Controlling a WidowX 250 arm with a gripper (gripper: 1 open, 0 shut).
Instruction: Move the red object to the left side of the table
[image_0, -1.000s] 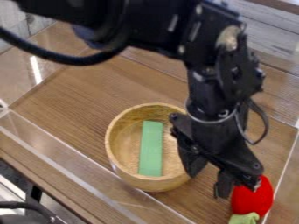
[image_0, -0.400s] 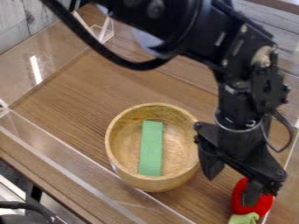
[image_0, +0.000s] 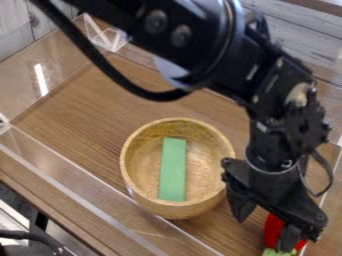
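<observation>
The red object (image_0: 285, 231) lies near the table's (image_0: 94, 110) front right corner, its green leafy end (image_0: 274, 250) toward the bottom edge of the view. Most of it is covered by my black gripper (image_0: 282, 222), which points down over it. The jaws stand open, one finger (image_0: 246, 205) on the toy's left and the other over it, so the red body shows on both sides of that finger. I cannot tell whether the fingers touch it. The black arm reaches in from the upper left.
A wooden bowl (image_0: 142, 185) sits just left of the gripper with a flat green rectangular block (image_0: 171, 168) inside. Clear acrylic walls (image_0: 54, 165) border the tabletop on the front, left and back. Bare wood stretches to the left and behind the bowl.
The gripper has shifted right and sunk down over the red object, which now shows only between the fingers and to the right of the right one. The bowl and green block have not moved.
</observation>
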